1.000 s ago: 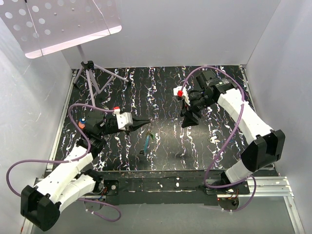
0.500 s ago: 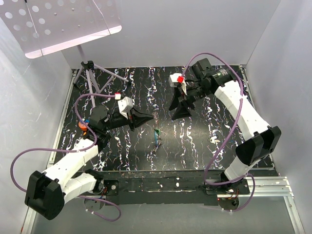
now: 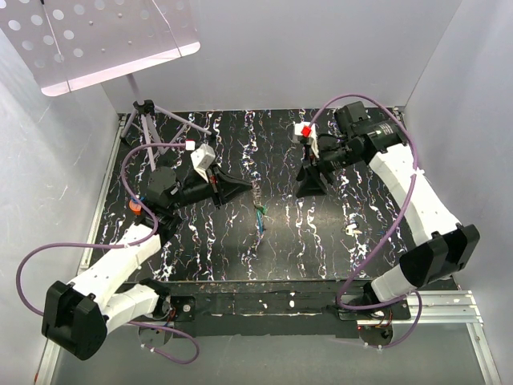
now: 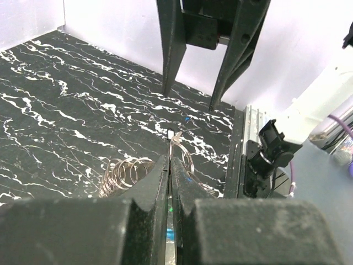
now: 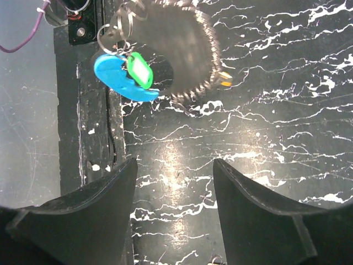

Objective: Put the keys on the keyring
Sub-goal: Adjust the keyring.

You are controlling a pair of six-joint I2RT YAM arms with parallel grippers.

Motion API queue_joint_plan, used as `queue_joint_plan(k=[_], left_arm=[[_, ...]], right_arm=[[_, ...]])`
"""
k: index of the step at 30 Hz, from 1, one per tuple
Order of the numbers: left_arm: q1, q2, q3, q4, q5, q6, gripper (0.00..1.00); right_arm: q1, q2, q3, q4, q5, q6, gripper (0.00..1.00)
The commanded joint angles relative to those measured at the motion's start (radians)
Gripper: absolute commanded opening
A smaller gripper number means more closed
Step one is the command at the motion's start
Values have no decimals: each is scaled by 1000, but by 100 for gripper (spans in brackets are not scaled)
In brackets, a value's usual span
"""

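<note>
Left tool (image 4: 169,165): jaws shut flat together, pinching the thin wire of the keyring (image 4: 180,150) at its near side. The loop stands up just past the tips.

Keyring (image 5: 126,76): a blue clip and a green tag dangle together below the left tool's tips. They appear to hang clear of the bench (image 3: 337,241).

A bunch of further wire loops (image 4: 124,172) sits just left of the left tool's tips. Cannot tell whether they link to the pinched loop.

Right tool (image 5: 175,165): jaws spread wide, nothing between them. It hangs across from the left tool's tips, near but apart.

Handling, as judged:
- Ring and keys are light. The ring is stiff, springy wire, smooth and thin, so it could twist or slip in a flat pinch.
- The keys are rigid and lie still on the bench.
- Best hold on a key looks to be its head, which is broader than the metal blade.
- The ring is best taken across the wire, away from its split.

Room:
- Open bench on all sides of the left tool's tips.
- Walls (image 3: 465,96) and tripod (image 3: 144,120) are well apart from it.
- The tight spot is the gap to the right tool.
</note>
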Motion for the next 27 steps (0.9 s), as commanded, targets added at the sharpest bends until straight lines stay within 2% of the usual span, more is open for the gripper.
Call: queue_joint_plan(k=[1,8,13,16,21,24,27], left_arm=[[24,-23,24,90,-20,-157,0],[57,-11,-29,230,11,-355,0],[57,-14,-32,200,20,-346,0],[57,3,-30,227,36,-354,0],[57,38,-26,276,50,-400,0],[57,44,-35,284,37,-409,0],[57,41,-49,295,25,-411,0]], right_arm=[[-17,-66,-35,32,-40,16,65],[-32,-75,-37,24,-117,8,65],[-66,-87,-69,73,-220,57,64],[-35,-48,-37,96,-351,91,62],[110,64,141,67,-272,88,61],[141,112,227,58,-246,92,61],[143,123,227,81,-209,123,61]])
